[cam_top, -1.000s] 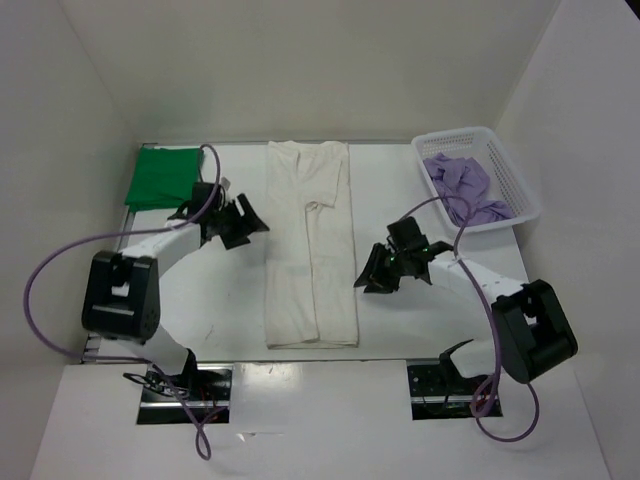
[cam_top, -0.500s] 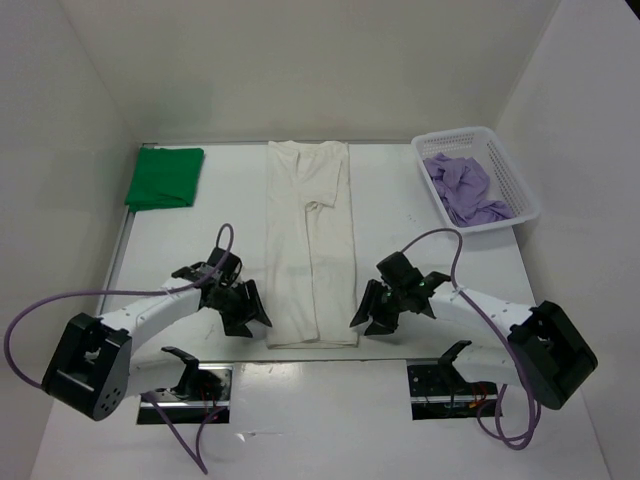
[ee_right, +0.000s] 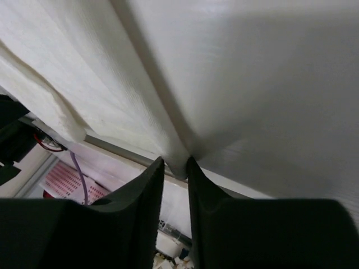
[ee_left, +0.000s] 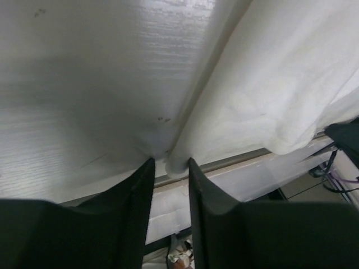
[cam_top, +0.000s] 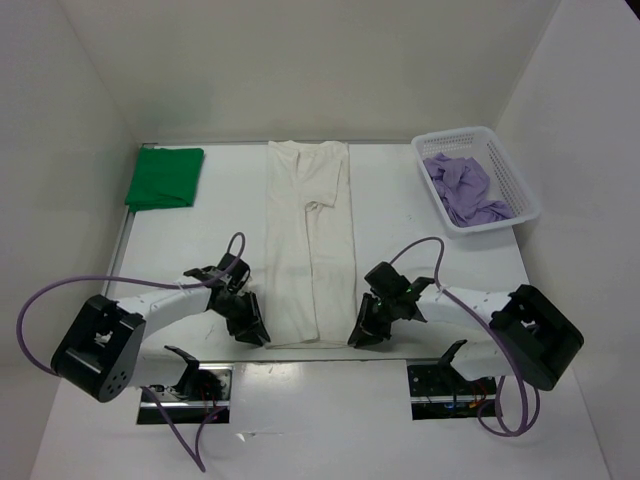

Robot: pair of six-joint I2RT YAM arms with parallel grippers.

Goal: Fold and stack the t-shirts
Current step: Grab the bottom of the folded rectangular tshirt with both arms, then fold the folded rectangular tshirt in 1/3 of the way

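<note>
White t-shirt lies as long strip on counter, left of basket. Lavender t-shirt heaped inside basket. Green t-shirt folded far left of basket. Left tool and right tool each pinch near hem corner of white t-shirt. Step, by look: crosswise fold. Next likely needs both corners lifted evenly and carried toward collar end, level with basket.

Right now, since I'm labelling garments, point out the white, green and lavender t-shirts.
white t-shirt (cam_top: pixel 310 250), top external view, middle of its flat body.
green t-shirt (cam_top: pixel 165 178), top external view, centre of the folded square.
lavender t-shirt (cam_top: pixel 460 185), top external view, middle of the crumpled heap.
</note>
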